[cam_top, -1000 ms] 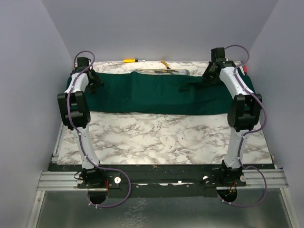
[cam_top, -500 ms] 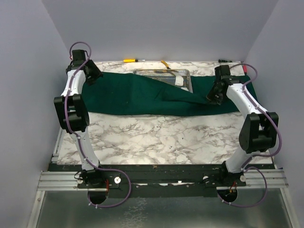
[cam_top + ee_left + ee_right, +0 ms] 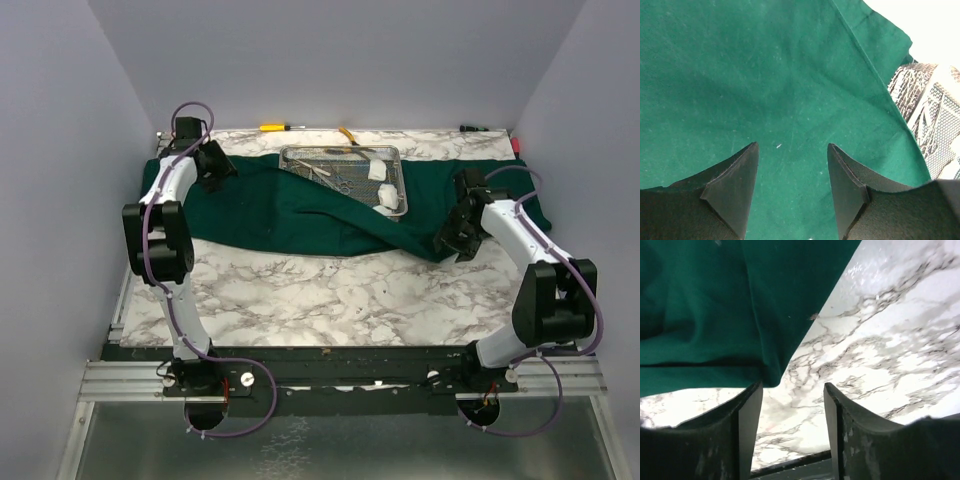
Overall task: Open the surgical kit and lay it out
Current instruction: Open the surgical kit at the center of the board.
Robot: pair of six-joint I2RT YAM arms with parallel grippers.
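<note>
The surgical kit's dark green cloth (image 3: 280,205) lies spread across the back of the table, one flap dragged toward the near right. The wire-mesh steel tray (image 3: 340,149) stands partly uncovered on it, holding silver clamps (image 3: 330,173) and two white gauze rolls (image 3: 377,170). My left gripper (image 3: 222,170) hovers open over the cloth's left part, and the left wrist view shows its open jaws (image 3: 792,146) above flat cloth (image 3: 765,75), with the tray (image 3: 935,125) at the right edge. My right gripper (image 3: 450,240) is open (image 3: 792,385) at the flap's corner (image 3: 767,375), which hangs free beside the left finger.
A yellow-handled screwdriver (image 3: 275,127) and yellow-handled pliers (image 3: 347,133) lie along the back edge behind the tray. A small red item (image 3: 517,145) sits at the back right corner. The marble table (image 3: 330,290) stretches bare toward the arm bases. Walls close in on three sides.
My right gripper pulled the cloth flap partly off the tray toward the near right, then opened and let it go. The tray and its contents came into view. The left arm shifted slightly.
</note>
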